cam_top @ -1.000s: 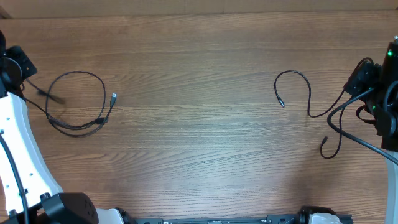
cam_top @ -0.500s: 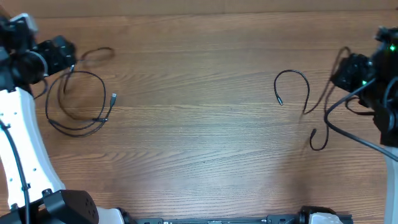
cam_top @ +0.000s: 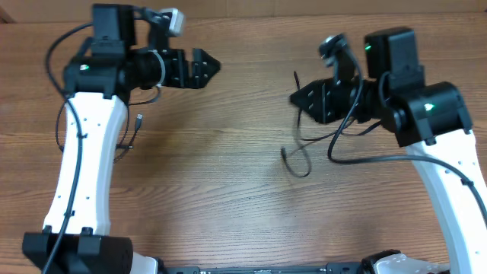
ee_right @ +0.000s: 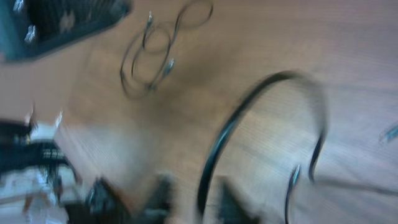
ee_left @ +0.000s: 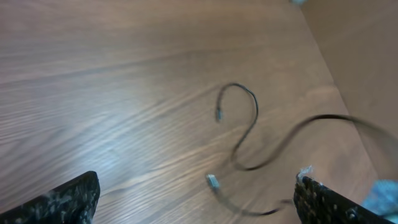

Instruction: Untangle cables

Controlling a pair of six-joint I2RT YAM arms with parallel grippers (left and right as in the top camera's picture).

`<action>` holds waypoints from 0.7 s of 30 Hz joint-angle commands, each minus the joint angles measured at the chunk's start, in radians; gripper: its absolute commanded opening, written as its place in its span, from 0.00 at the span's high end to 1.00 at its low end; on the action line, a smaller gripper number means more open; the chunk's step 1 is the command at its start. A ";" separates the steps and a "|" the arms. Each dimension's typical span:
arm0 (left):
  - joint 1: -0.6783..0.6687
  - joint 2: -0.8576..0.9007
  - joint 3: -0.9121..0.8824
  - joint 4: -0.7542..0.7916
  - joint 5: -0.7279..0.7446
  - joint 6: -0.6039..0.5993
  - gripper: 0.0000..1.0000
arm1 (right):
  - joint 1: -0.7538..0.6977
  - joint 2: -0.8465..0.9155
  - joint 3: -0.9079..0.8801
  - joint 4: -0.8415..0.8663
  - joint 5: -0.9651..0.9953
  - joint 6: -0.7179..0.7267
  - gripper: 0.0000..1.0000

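Two separate black cables lie on the wooden table. One cable rests at the left, mostly hidden under my left arm, with its silver plug showing; the right wrist view shows it as a loose coil. The other cable curls near the middle and rises toward my right gripper. In the blurred right wrist view it runs between the slightly parted fingers of that gripper. My left gripper hovers wide open at the upper middle, holding nothing. The left wrist view looks past the left gripper at the middle cable.
The right arm's own thick black wire loops below its wrist, close to the middle cable. The table's back edge runs along the top. A cardboard-coloured wall borders the table in the left wrist view.
Both arms swung from the table's sides toward the middle. The left gripper let go of its cable and opened wide. The right cable was dragged leftward, and the right fingers have parted a little.
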 commanded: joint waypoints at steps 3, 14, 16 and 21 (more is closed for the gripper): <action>-0.089 0.094 0.008 0.008 0.021 0.004 0.02 | 0.027 -0.012 0.020 -0.120 0.402 0.017 0.26; -0.244 0.247 0.008 0.005 -0.199 0.005 0.01 | -0.167 -0.013 0.020 -0.193 0.636 0.195 0.00; -0.269 0.279 0.008 0.004 -0.253 0.005 0.01 | -0.192 -0.013 0.020 -0.206 0.636 0.195 0.00; -0.323 0.369 0.008 0.005 -0.279 -0.091 0.13 | -0.225 -0.013 0.020 -0.218 0.636 0.195 0.00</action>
